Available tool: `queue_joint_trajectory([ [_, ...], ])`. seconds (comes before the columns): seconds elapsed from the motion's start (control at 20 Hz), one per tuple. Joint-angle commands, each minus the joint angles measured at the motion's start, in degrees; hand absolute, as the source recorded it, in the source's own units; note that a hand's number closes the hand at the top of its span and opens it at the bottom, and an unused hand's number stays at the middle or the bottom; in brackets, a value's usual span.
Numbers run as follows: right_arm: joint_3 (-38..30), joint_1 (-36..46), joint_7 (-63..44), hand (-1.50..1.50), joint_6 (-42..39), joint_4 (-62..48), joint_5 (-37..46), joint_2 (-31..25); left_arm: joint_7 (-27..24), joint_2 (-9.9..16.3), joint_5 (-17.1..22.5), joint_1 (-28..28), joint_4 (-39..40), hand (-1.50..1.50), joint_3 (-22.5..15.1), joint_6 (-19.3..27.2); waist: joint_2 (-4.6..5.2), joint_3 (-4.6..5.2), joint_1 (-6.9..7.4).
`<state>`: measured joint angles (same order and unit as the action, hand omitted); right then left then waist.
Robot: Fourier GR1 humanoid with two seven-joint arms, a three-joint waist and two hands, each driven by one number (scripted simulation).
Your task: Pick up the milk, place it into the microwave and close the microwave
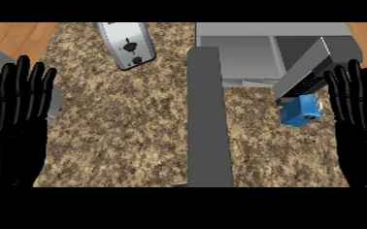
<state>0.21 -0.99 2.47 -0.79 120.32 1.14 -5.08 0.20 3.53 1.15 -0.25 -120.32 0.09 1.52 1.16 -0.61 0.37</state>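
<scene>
The milk [299, 110] is a small blue carton on the speckled counter [122, 126], at the right, just in front of the microwave [243, 53]. The grey microwave stands at the back right with its cavity showing. Its open door [208, 121] reaches toward me as a long grey slab down the middle of the view. My right hand [351, 111] is open with fingers up at the right edge, just right of the milk and not touching it. Open and fingers up as well, my left hand [25, 102] rests at the left edge.
A silver toaster [127, 43] lies at the back left of the counter. A slanted grey panel [308, 68] with dark keys hangs over the milk's far side. Wooden floor [22, 34] shows beyond the counter's left corner.
</scene>
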Motion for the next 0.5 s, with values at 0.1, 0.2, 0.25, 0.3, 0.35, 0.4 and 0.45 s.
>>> queue_joint_trajectory([
  [0.1, -10.67, 2.16, 2.18, -1.5, -8.77, -5.89, -12.66, -6.5, 0.53, -0.87, -3.38, -2.98, 1.64, -1.5, -2.42, 1.06, -1.1, 0.57, -0.51],
  [0.2, -15.26, 1.13, -3.8, -1.5, -12.39, -1.27, -20.61, -10.44, -2.85, -1.35, -5.73, -1.58, 1.92, -1.5, -3.97, 1.14, -1.19, 0.58, -0.78],
  [0.25, -18.73, -1.68, 0.55, -1.5, -15.77, -3.95, -24.16, -11.84, -4.85, -2.09, -6.85, 1.24, 1.49, -1.5, -6.29, 0.68, -1.22, 0.55, -0.92],
  [0.3, -14.5, -0.23, -2.02, -1.5, -17.05, -2.4, -24.45, -11.9, 0.25, -3.41, 0.58, 2.08, 4.45, -1.5, -5.05, 8.21, -1.17, 0.58, -1.16],
  [0.35, -16.46, -0.21, -1.5, -1.5, -18.8, -4.91, -25.42, -13.71, 0.45, -3.43, 0.8, 6.04, -0.47, -1.5, -6.34, 6.72, -1.29, 0.57, -0.25],
  [0.4, -17.94, -3.33, -3.14, -1.5, -20.23, -1.29, -29.38, -14.04, -1.05, -3.45, 1.41, 5.17, 2.25, -1.5, -5.61, 6.95, -1.32, 0.61, -0.96],
  [0.45, -19.13, -4.72, -1.21, -1.5, -21.67, -1.97, -29.61, -14.2, -0.37, -3.47, 2.61, 8.39, -0.47, -1.5, -5.61, 5.08, -1.34, 0.6, -0.62],
])
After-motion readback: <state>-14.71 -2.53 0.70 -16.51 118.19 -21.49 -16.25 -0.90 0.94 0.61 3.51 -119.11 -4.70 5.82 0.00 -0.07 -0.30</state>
